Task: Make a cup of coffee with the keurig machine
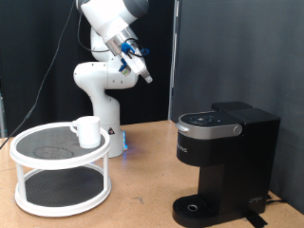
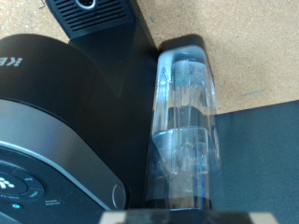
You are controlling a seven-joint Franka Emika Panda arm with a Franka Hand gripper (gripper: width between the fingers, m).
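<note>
The white mug point(image 1: 87, 130) stands on the top tier of a white round stand point(image 1: 38, 157) at the exterior view's left. The black keurig machine point(image 1: 223, 157) stands at the right with its lid down and nothing on its round drip base point(image 1: 198, 207). My gripper point(image 1: 141, 70) hangs high in the air, above and between the stand and the machine, touching nothing. No object shows between its fingers. The wrist view looks down on the machine's lid point(image 2: 56, 121), its clear water tank point(image 2: 182, 121) and its drip base point(image 2: 89, 11). The gripper's fingers show there at the bottom edge.
The wooden table point(image 1: 142, 180) carries the stand and the machine. The robot's white base point(image 1: 100, 95) stands behind the stand. A dark backdrop closes the rear. A black surface point(image 2: 266, 159) lies beside the water tank in the wrist view.
</note>
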